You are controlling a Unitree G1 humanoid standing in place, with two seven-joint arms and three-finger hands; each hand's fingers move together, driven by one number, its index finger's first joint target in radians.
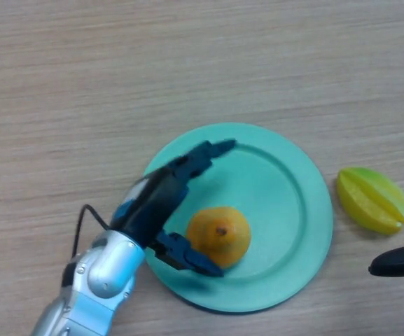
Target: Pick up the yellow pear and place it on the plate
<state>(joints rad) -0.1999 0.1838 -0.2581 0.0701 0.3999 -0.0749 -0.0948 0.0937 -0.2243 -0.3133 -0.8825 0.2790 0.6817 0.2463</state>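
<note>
one yellow pear [219, 236] sits upright on the green plate [293, 203], toward its near-left part, while your left hand [161, 203] hovers over the plate's left rim with fingers spread loose, the thumb touching or just short of the fruit and nothing gripped. you appear to be at the release step, so the next move calls for lifting that hand straight up and away without nudging the pear. your right hand [401, 260] idles at the right edge, near a yellow-green starfruit [374, 199]; its fingers are spread wide.
</note>
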